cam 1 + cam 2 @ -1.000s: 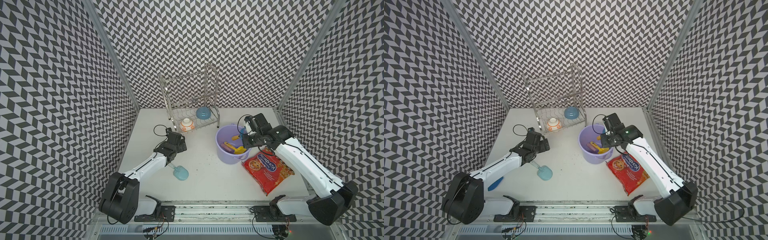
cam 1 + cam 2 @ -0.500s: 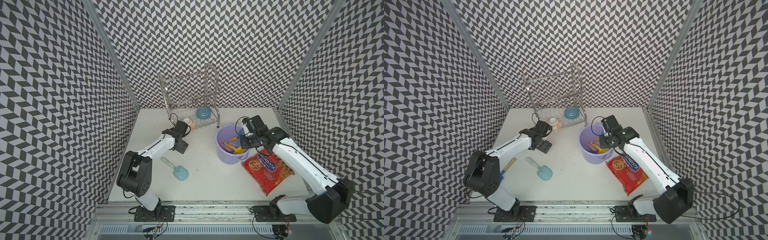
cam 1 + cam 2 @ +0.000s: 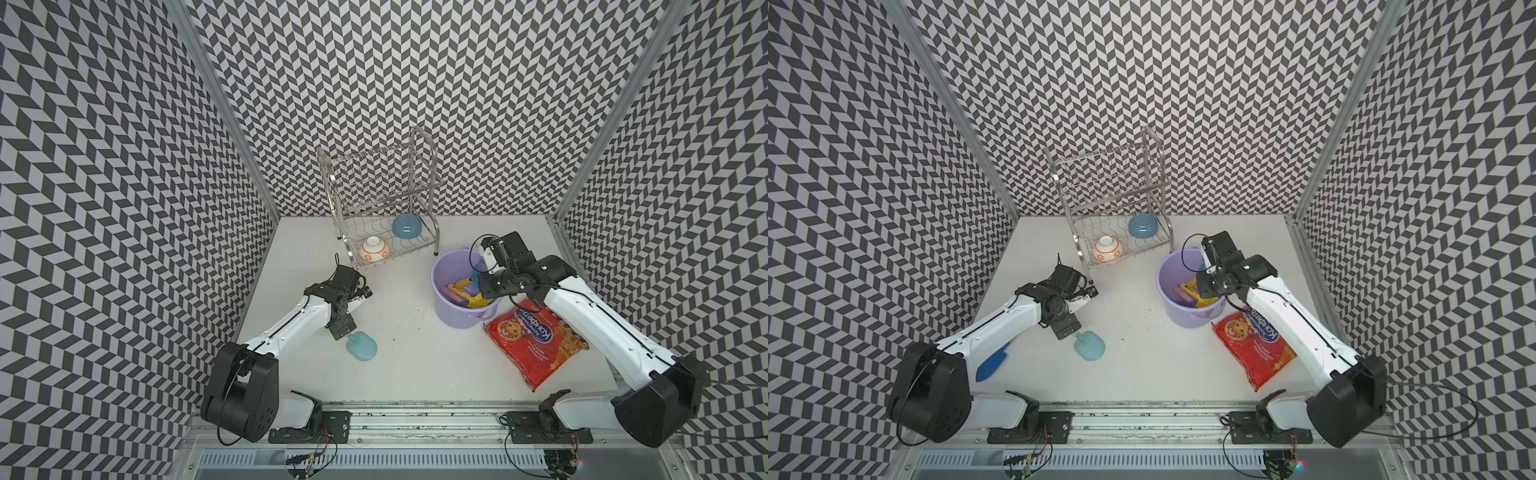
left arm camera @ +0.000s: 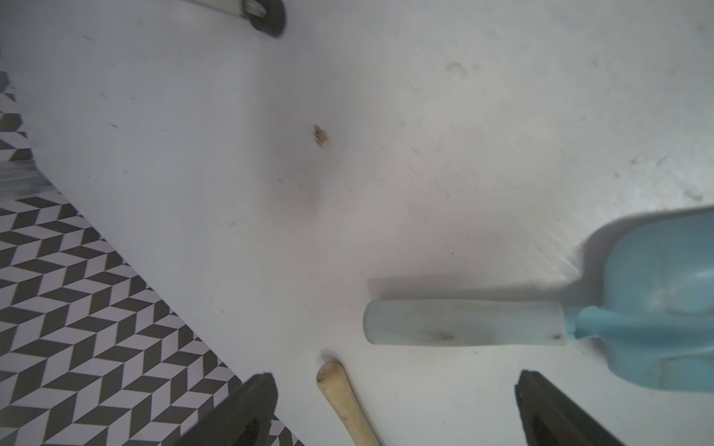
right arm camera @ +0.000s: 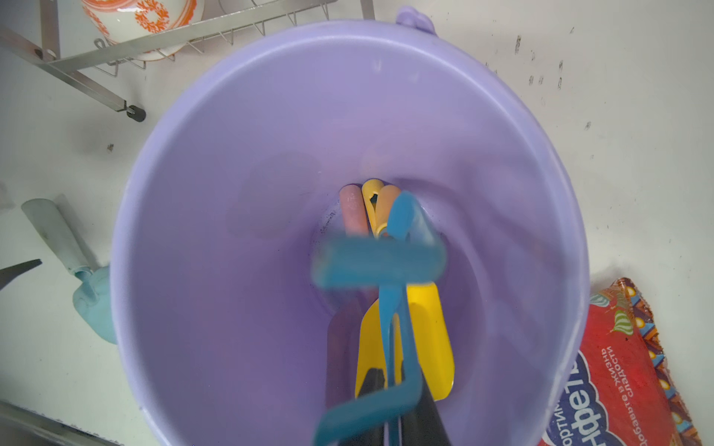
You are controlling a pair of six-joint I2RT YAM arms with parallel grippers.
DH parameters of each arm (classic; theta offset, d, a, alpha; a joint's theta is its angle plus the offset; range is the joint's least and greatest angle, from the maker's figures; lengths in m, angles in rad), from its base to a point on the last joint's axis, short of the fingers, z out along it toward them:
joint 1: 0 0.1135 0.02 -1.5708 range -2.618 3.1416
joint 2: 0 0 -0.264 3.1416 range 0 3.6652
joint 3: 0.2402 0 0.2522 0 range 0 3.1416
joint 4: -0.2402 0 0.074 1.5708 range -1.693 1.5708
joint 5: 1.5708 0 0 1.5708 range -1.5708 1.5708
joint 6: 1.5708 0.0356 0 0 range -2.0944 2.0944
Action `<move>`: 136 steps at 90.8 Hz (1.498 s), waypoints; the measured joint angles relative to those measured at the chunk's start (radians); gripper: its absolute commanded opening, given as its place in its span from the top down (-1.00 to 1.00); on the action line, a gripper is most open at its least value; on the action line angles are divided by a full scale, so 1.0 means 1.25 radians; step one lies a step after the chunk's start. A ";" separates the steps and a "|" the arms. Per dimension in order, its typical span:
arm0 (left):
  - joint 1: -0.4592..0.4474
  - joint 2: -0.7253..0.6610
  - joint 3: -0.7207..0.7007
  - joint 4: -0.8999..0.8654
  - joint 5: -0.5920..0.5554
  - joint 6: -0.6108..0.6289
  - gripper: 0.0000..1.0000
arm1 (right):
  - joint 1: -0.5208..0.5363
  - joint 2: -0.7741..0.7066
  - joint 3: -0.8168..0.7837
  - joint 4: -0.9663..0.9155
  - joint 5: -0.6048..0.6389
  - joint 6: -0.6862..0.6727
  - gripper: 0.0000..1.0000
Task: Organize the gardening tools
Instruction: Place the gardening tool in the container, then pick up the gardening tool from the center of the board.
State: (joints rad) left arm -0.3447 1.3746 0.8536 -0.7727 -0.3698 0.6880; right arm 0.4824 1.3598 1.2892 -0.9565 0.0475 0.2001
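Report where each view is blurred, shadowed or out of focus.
Right wrist view: the blue fork is smeared by motion, while the lavender bucket around it is fairly crisp. Left wrist view: the pale-blue trowel throws a soft shadow on the table, and the near jaws are out of focus. Both top views: sharp and evenly lit.

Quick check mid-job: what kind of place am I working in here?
Likely a staged robot test cell, not a real garden: black-and-white chevron-patterned walls box in a white tabletop, with an aluminium mounting rail along its front edge.
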 measured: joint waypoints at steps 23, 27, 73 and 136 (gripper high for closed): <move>-0.011 -0.031 -0.021 0.051 0.006 0.045 -1.00 | 0.000 0.000 -0.006 0.018 -0.003 0.000 0.58; -0.016 -0.031 -0.025 0.054 0.010 0.049 -1.00 | 0.000 0.000 -0.006 0.019 -0.003 0.000 0.58; -0.050 -0.010 -0.028 0.001 0.032 0.033 -1.00 | -0.008 -0.038 -0.006 0.035 0.008 0.004 0.51; -0.063 0.080 -0.051 0.052 0.033 0.048 -0.88 | -0.022 -0.068 -0.008 0.049 0.013 0.008 0.35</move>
State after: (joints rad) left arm -0.4236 1.4750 0.7895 -0.7078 -0.3286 0.7479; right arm 0.4549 1.2743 1.2789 -0.8959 0.0639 0.2104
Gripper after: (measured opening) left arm 0.963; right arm 0.327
